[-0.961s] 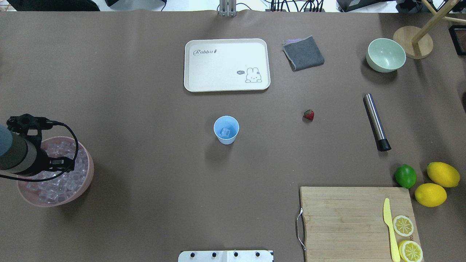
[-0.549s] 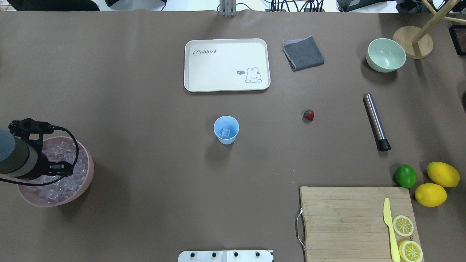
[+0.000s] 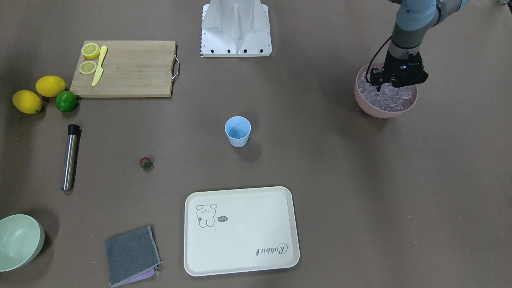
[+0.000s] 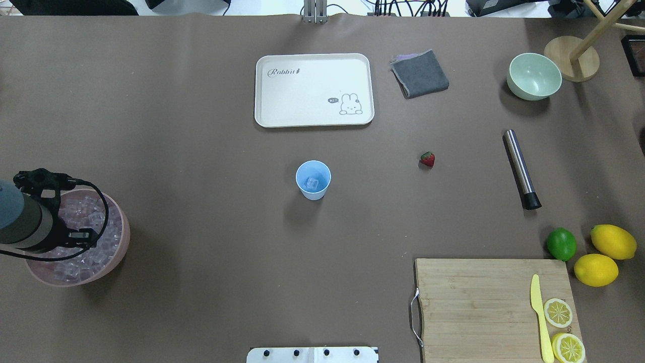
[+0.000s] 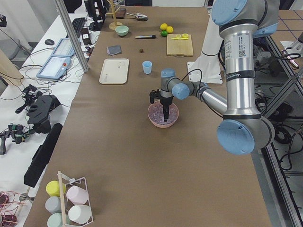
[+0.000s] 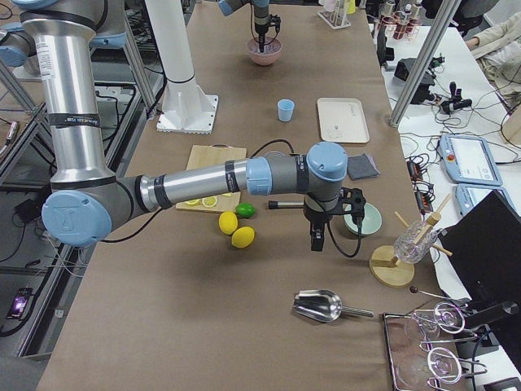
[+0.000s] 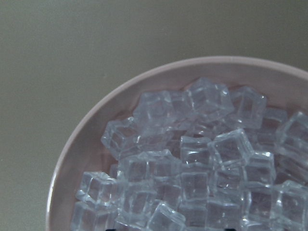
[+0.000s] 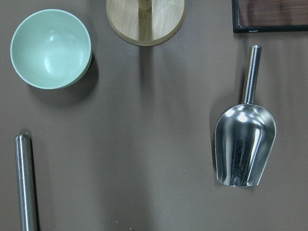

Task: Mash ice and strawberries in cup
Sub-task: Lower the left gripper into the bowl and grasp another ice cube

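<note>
The light blue cup [image 4: 313, 180] stands mid-table with one ice cube [image 4: 313, 183] in it. Many more ice cubes [image 7: 192, 163] fill the pink bowl [image 4: 122, 241] at the table's left end. My left gripper [image 4: 70, 236] hangs straight down over that ice [image 3: 390, 98], its fingers apart and just above the cubes, holding nothing. The strawberry [image 4: 427, 159] lies alone on the table, right of the cup. My right gripper [image 6: 316, 238] shows only in the exterior right view, hovering near the green bowl; it is open and empty.
A steel muddler [image 4: 521, 169] lies right of the strawberry. A white tray [image 4: 314, 89], grey cloth [image 4: 420, 73] and green bowl [image 4: 533, 76] sit at the far side. The cutting board [image 4: 478, 307], lime [image 4: 561, 243] and lemons [image 4: 596, 269] are near right. A metal scoop [image 8: 245, 144] lies beyond.
My left arm has drawn a little toward the view's near edge and settled lower over the pink bowl of ice. Cup, strawberry and everything else stay put.
</note>
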